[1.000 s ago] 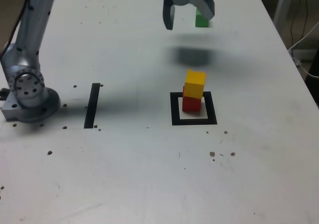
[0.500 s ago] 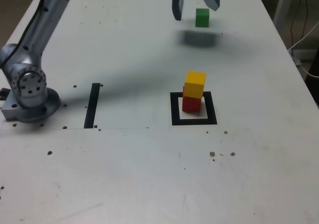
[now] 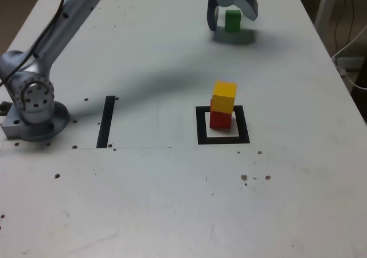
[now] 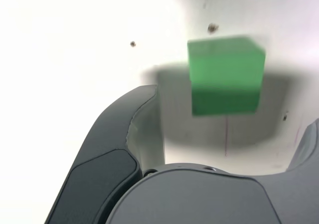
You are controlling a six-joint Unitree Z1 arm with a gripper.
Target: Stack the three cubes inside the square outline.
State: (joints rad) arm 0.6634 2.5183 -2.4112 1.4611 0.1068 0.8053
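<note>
**Two of three stacked, green cube not yet grasped**

Done: red cube point(image 3: 220, 119) sits inside the square outline point(image 3: 201, 126), on the white centre toward its far edge. Yellow cube point(image 3: 224, 96) is on top, slightly offset toward the exterior view's right and twisted a bit against the red one

Left: green cube point(image 3: 232, 20) at the far end of the surface point(image 3: 172, 200), well apart from the stack. Needs grasp, carry, place on yellow

Gripper point(image 3: 231, 14) is wide open around the green cube, one jaw each side, holding nothing. Contact can't be confirmed

Orientation: green cube rests flat, top face up, roughly square to the surface edges. Equal sides, so no long axis; wrist view shows it between the jaws, slightly blurred
</note>
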